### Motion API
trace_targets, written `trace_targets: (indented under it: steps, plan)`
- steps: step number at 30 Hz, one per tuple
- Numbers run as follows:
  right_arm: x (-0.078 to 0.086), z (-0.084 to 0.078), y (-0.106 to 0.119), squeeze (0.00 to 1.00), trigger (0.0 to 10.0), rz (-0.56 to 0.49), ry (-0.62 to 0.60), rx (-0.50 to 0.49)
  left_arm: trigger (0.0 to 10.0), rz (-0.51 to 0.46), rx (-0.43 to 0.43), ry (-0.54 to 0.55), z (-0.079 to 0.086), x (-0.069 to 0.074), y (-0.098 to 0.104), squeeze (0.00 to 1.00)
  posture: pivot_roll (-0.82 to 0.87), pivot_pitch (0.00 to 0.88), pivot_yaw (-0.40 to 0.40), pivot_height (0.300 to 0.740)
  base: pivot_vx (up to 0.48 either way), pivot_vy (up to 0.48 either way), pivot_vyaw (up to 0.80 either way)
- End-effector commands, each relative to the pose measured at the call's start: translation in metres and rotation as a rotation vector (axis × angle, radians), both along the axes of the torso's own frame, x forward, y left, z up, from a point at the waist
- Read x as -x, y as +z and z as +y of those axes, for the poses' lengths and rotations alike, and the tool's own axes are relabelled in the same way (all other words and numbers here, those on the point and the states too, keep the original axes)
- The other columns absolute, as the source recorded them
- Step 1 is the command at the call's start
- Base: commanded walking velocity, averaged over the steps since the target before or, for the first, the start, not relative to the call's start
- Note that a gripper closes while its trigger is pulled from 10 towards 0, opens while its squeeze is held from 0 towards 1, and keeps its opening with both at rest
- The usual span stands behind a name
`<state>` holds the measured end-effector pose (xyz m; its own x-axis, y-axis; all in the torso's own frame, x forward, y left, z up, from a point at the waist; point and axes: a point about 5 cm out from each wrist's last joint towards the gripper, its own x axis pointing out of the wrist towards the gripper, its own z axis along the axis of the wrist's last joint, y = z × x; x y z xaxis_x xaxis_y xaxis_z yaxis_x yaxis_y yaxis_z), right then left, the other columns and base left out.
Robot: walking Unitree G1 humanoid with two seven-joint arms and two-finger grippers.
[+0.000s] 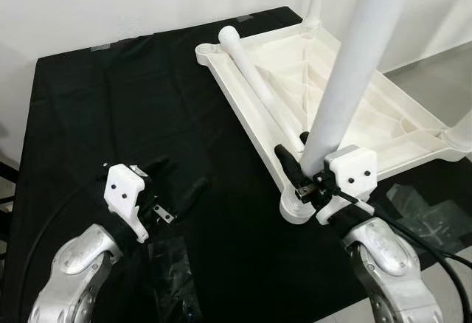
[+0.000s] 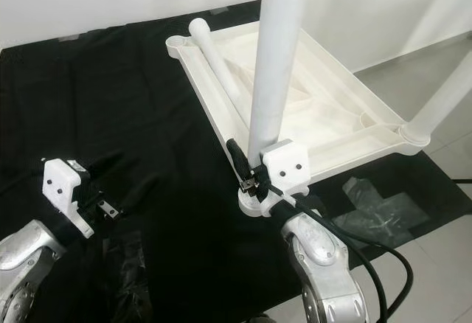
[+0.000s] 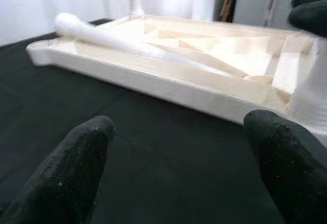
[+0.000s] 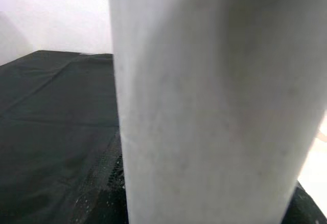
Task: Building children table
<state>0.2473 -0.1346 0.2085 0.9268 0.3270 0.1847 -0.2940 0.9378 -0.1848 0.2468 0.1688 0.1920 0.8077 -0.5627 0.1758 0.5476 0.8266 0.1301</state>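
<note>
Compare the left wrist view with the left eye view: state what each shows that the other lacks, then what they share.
Left wrist view: the open left end effector's black fingertips seen close, along its own fingers, with a doorway behind the table.

Left eye view: the right end effector shut on the upright leg at the tabletop's near corner socket, both silver arms, and clear plastic wrap on the cloth.

Both: the upturned white tabletop, the loose leg lying in it, and the black cloth.

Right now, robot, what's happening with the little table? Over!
Right gripper shut on upright table leg at the near corner socket. Left gripper open over the black cloth. Upturned tabletop holds one loose leg. Nothing in the way.
</note>
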Motion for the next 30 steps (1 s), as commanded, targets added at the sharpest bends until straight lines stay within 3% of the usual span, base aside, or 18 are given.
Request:
trace_targets:
  steps: [1, 6, 8, 10, 15, 16, 17, 22, 23, 27, 30]
  plan:
    - [-0.011, -0.021, -0.054, 0.00, 10.0, 0.295, -0.187, 0.054, 10.0, -0.025, 0.001, -0.053, 0.002, 0.001, 0.014, 0.00, -0.04, 0.245, 0.042, 0.740, 0.000, 0.000, 0.00]
    - [-0.014, -0.019, -0.055, 0.00, 10.0, 0.312, -0.241, 0.024, 10.0, -0.057, 0.019, -0.113, 0.001, -0.001, 0.029, 0.00, -0.04, 0.230, 0.042, 0.740, 0.000, 0.000, 0.00]
    - [-0.018, -0.017, -0.057, 0.00, 10.0, 0.336, -0.306, -0.021, 10.0, -0.111, 0.035, -0.224, -0.003, -0.001, 0.053, 0.00, -0.04, 0.219, 0.046, 0.740, 0.000, 0.000, 0.00]
    - [-0.018, -0.017, -0.058, 0.00, 10.0, 0.346, -0.333, -0.036, 10.0, -0.131, 0.049, -0.273, -0.005, -0.001, 0.063, 0.00, -0.05, 0.214, 0.047, 0.740, 0.000, 0.000, 0.00]
    - [-0.018, -0.017, -0.059, 0.00, 10.0, 0.353, -0.355, -0.043, 10.0, -0.144, 0.063, -0.320, -0.009, -0.001, 0.071, 0.00, -0.05, 0.209, 0.046, 0.740, 0.000, 0.000, 0.00]
    - [-0.020, -0.017, -0.060, 0.00, 10.0, 0.356, -0.367, -0.045, 10.0, -0.154, 0.081, -0.371, -0.012, 0.000, 0.078, 0.00, -0.05, 0.205, 0.046, 0.740, 0.000, 0.000, 0.00]
    - [-0.025, -0.016, -0.059, 0.00, 10.0, 0.350, -0.367, -0.037, 10.0, -0.168, 0.081, -0.431, -0.017, -0.002, 0.086, 0.00, -0.06, 0.193, 0.051, 0.740, 0.000, 0.000, 0.00]
    - [-0.036, -0.015, -0.057, 0.00, 10.0, 0.335, -0.363, -0.025, 10.0, -0.176, 0.064, -0.492, -0.022, -0.007, 0.092, 0.00, -0.06, 0.186, 0.049, 0.740, 0.000, 0.000, 0.00]
    - [-0.043, -0.015, -0.055, 0.00, 10.0, 0.327, -0.363, -0.020, 10.0, -0.165, 0.063, -0.514, -0.022, -0.017, 0.093, 1.00, -0.06, 0.177, 0.048, 0.740, 0.000, 0.000, 0.00]
    - [-0.050, -0.014, -0.053, 0.00, 10.0, 0.321, -0.362, -0.016, 10.0, -0.148, 0.061, -0.549, -0.026, -0.025, 0.092, 1.00, -0.06, 0.166, 0.044, 0.740, 0.000, 0.000, 0.00]
    - [-0.061, -0.013, -0.049, 0.00, 10.0, 0.311, -0.360, -0.013, 10.0, -0.121, 0.065, -0.635, -0.038, -0.033, 0.091, 1.00, -0.06, 0.161, 0.041, 0.740, 0.000, 0.000, 0.00]
